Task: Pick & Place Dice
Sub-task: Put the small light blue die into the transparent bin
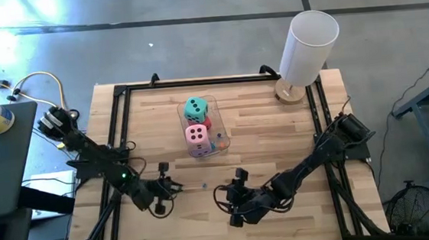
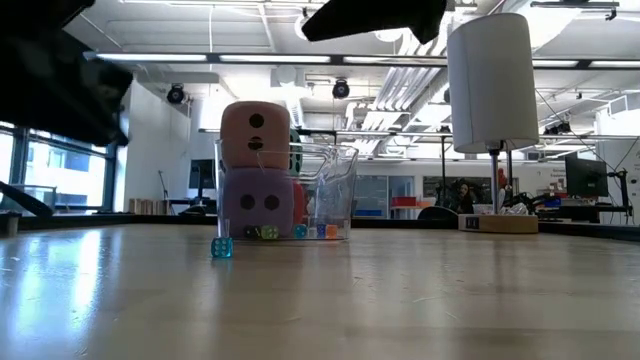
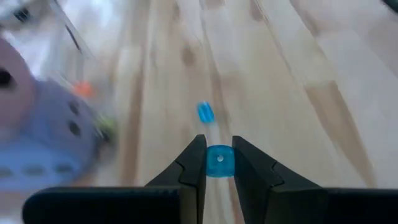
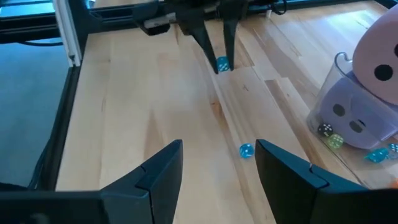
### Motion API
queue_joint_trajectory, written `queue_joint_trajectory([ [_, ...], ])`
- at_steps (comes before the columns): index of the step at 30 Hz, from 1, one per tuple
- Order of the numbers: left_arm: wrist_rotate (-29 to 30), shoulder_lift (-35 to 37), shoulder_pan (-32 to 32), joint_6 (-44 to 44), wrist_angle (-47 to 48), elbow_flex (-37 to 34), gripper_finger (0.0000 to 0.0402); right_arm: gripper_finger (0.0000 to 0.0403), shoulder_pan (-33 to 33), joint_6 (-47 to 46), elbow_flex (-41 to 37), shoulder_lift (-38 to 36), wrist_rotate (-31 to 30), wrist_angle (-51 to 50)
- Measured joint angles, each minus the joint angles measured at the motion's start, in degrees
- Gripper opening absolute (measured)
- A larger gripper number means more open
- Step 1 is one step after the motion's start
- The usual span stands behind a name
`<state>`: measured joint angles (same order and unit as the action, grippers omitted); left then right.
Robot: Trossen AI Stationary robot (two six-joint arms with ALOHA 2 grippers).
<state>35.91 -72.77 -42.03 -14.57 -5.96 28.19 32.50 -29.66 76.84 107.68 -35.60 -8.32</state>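
Looking straight down first: clear container (image 1: 204, 128) sits mid-table on the wooden table (image 1: 277, 130), holding the teal-green die (image 1: 196, 108) on the far side, the pink die (image 1: 196, 135) on the near side, and a sliver of the red die (image 1: 208, 123) between and to the right of them. Purple die is mostly hidden from above. White cylinder lamp (image 1: 307, 47) stands at the far right corner, well apart from the container. Left gripper (image 1: 175, 186) is near-left of the container, right gripper (image 1: 232, 199) near-right of it; finger gaps are too small to read here.

Low view: pink die (image 2: 255, 130) is stacked on the purple die (image 2: 259, 203) inside the container (image 2: 335, 190); teal-green die is mostly hidden behind them, red die barely a strip. A small blue die (image 2: 222, 247) lies on the table just in front of the container, tiny coloured pieces inside at the base. Arms show only as dark shapes cut off at the top.

Left wrist view: left gripper (image 3: 219, 163) has its fingers narrow, pinching a tiny blue die (image 3: 219, 161); the loose blue die (image 3: 205, 112) lies beyond it. Container side is blurred.

Right wrist view: right gripper (image 4: 219, 163) fingers stand partly apart, nothing between them, above the loose blue die (image 4: 246, 150). Left gripper (image 4: 215, 62) shows beyond with its blue die (image 4: 221, 63). Pink die (image 4: 380, 59) is cut off at the edge.
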Motion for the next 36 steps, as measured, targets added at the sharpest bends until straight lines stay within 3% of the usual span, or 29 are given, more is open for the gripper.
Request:
queue_joint_trajectory([
  [3, -1.4, 1.5, 3.1, 1.7, 0.7, 2.7, 0.0053, 0.0192, -0.7, 1.9, 0.0, 0.0, -0.1, 0.1],
  [7, -6.0, 2.3, 8.5, 3.0, 8.8, 9.1, 0.0053, 0.0192, -1.5, 5.2, 0.0, 0.0, -0.5, 0.1],
  [11, -9.7, 2.4, 14.3, 9.0, 14.6, 14.7, 0.0053, 0.0192, -2.6, 7.6, 0.0, 0.0, -0.9, 0.0],
  [15, -17.9, 2.9, 19.5, 17.4, 14.8, 17.5, 0.0053, 0.0192, -3.2, 10.8, 0.0, -0.6, -5.8, -0.7],
  [19, -24.9, 4.8, 25.5, 24.3, 14.9, 18.1, 0.0053, 0.0192, -3.0, 13.4, 0.0, -2.0, -11.1, -2.4],
  [26, -36.2, 10.4, 36.9, 27.6, 15.5, 18.0, 0.0053, 0.0192, -2.9, 13.5, 0.0, -4.2, -15.2, -6.1],
  [33, -38.0, 13.6, 49.3, 28.7, 15.2, 18.1, 0.0053, 0.0192, -3.5, 15.0, 0.0, -4.2, -16.5, -6.6],
  [36, -47.2, 11.8, 55.3, 29.1, 15.3, 18.1, 0.0053, 0.0192, -3.8, 14.9, 0.0, -4.2, -16.4, -6.6],
])
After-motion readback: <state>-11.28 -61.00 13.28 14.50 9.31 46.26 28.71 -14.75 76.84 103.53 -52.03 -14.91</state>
